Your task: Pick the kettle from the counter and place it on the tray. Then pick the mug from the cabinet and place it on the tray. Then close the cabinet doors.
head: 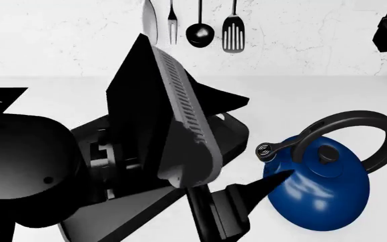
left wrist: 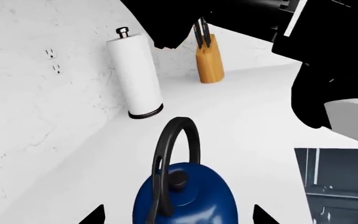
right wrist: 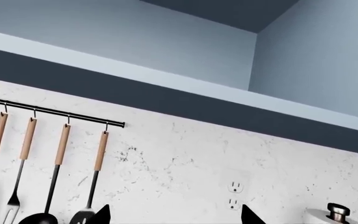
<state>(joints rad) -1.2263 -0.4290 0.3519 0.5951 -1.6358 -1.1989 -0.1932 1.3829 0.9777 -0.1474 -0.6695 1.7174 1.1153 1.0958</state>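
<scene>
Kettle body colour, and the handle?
The kettle body is glossy deep blue; handle and lid knob are black. Clearest in the head view.

Both tools [left wrist: 177, 215] [right wrist: 174, 213] spread wide, gripping nothing.

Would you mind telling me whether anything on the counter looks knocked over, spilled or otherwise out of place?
Nothing stands out. The kettle stands upright on the counter with its lid on, the paper towel roll and knife block stand upright by the wall, and no spill shows.
</scene>
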